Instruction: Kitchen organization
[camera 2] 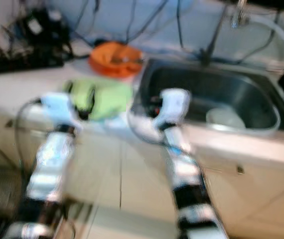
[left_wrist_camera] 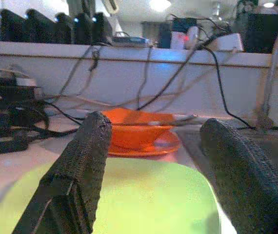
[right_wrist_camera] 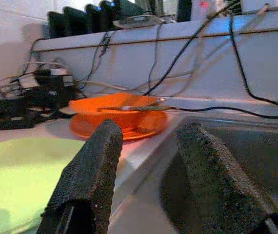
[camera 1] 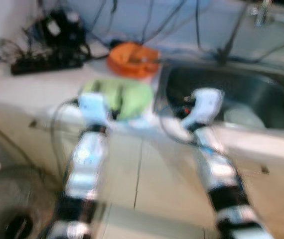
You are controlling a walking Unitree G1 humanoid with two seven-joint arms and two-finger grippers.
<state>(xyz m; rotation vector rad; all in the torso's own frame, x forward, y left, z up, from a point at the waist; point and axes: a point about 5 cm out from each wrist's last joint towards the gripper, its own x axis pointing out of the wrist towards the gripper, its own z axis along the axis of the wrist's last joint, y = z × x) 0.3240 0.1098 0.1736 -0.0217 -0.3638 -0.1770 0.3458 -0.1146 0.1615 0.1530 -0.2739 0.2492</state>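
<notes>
A light green plate or tray [camera 1: 124,97] lies on the white counter [camera 1: 37,84] near its front edge, left of the steel sink [camera 1: 231,94]. Behind it stands an orange bowl on an orange plate [camera 1: 132,59], with a utensil lying across the bowl. My left gripper [left_wrist_camera: 153,165] is open, its fingers low over the green plate [left_wrist_camera: 144,200] and pointing at the orange bowl [left_wrist_camera: 139,131]. My right gripper [right_wrist_camera: 151,165] is open too, at the sink's near left corner, between the green plate [right_wrist_camera: 22,170] and the basin. Both eye views are blurred.
A black power strip with chargers and many cables [camera 1: 47,50] crowds the back left of the counter. Cables hang down the wall behind. A white dish [camera 2: 225,118] lies in the sink, with a tap [camera 2: 239,12] at the back. Cabinet doors [camera 1: 147,179] run below the counter.
</notes>
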